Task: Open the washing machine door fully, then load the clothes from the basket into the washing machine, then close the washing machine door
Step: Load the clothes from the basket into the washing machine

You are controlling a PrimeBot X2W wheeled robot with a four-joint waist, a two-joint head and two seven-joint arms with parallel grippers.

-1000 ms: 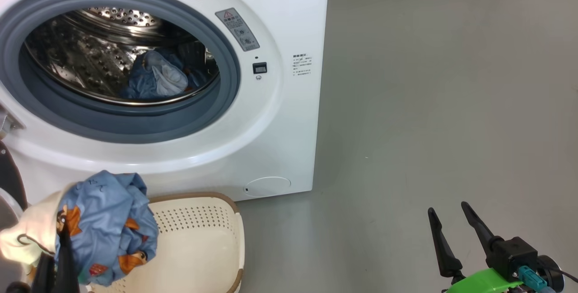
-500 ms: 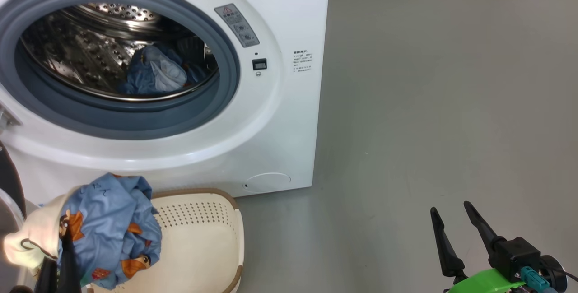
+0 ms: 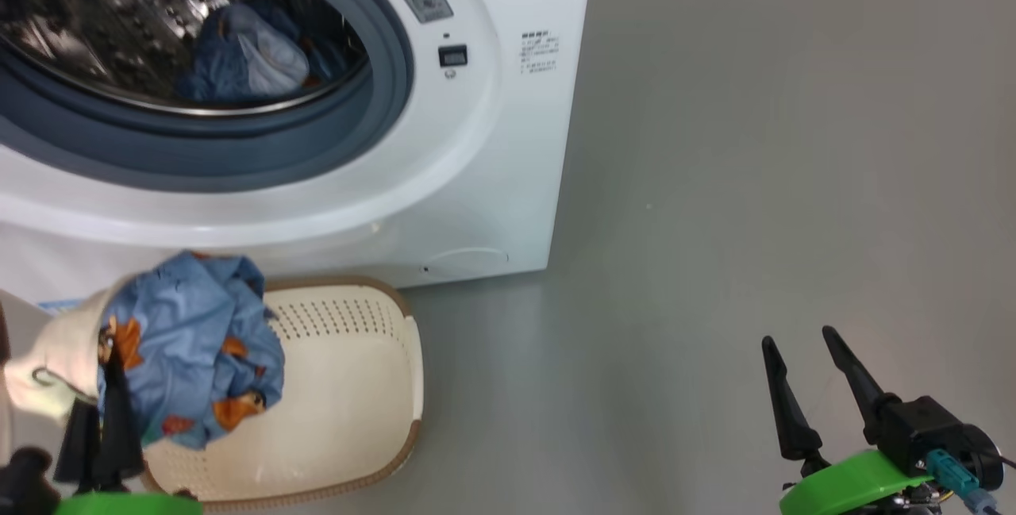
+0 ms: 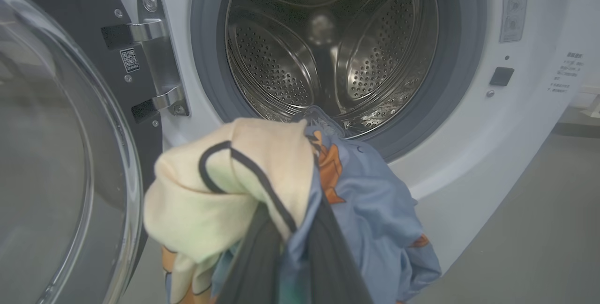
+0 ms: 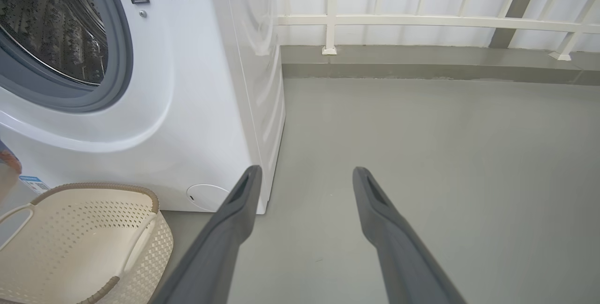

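Half over basket (image 3: pixel 341 286) rim, left jaws pinch clothes (image 3: pixel 190 340); right jaws gape above floor (image 3: pixel 714 221).

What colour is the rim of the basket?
The basket rim is brown with a woven look; the right wrist view shows it best.

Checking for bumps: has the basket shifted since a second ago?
No. The basket still sits just left of the round filter cap; the camera tilted, not it.
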